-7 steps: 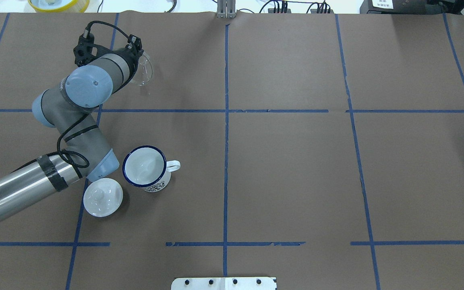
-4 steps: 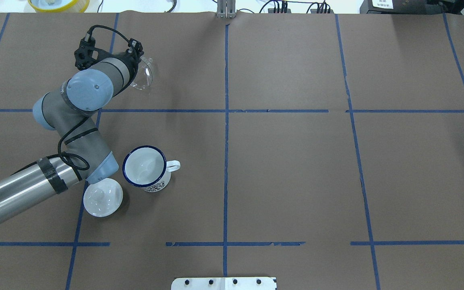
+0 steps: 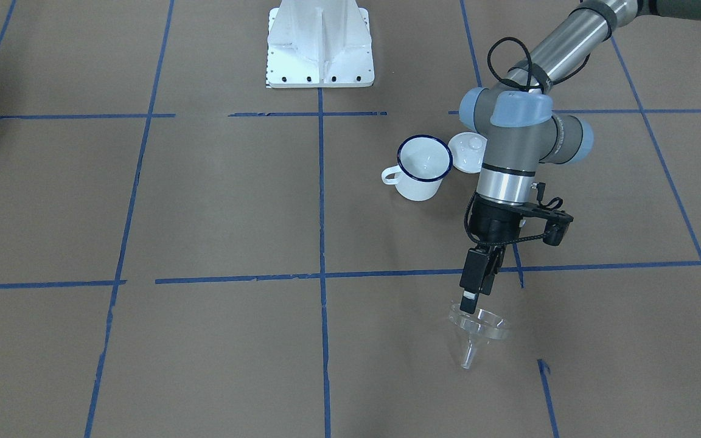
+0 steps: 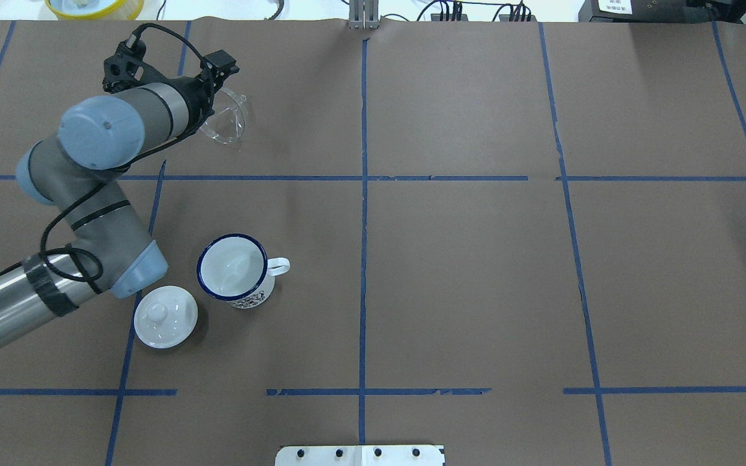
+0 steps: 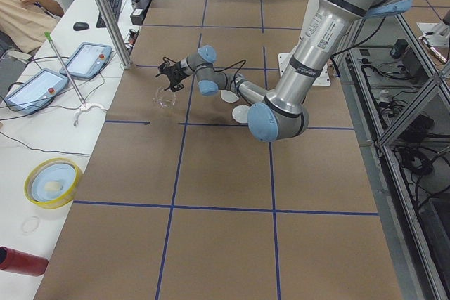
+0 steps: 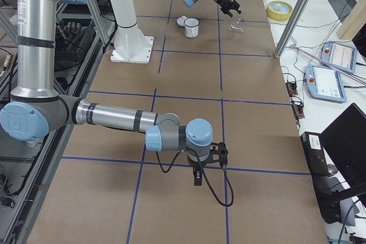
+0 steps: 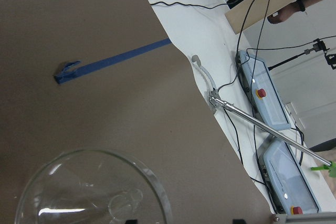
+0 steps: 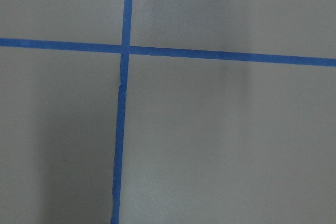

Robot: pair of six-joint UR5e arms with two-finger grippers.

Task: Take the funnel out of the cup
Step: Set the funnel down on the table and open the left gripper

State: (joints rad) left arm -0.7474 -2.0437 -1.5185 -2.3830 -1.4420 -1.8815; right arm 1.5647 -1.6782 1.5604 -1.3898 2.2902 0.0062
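The clear funnel (image 3: 479,329) lies tilted on the brown table, far from the cup, and also shows in the overhead view (image 4: 226,120) and the left wrist view (image 7: 89,192). My left gripper (image 3: 469,299) hangs just above the funnel's rim. In the wrist view its two fingertips stand wide apart, so it is open and empty. The white cup (image 4: 236,268) with the dark blue rim stands upright and empty, handle to the right. My right gripper (image 6: 196,178) shows only in the exterior right view, low over the table; I cannot tell whether it is open or shut.
A round white knobbed lid (image 4: 166,317) lies beside the cup, under my left arm's elbow. The white robot base plate (image 3: 320,45) is at the table's near edge. A yellow-rimmed bowl (image 4: 94,6) and cables lie past the far edge.
My left arm has lifted. The funnel has stayed at nearly the same spot on the table. The cup and lid have not moved.
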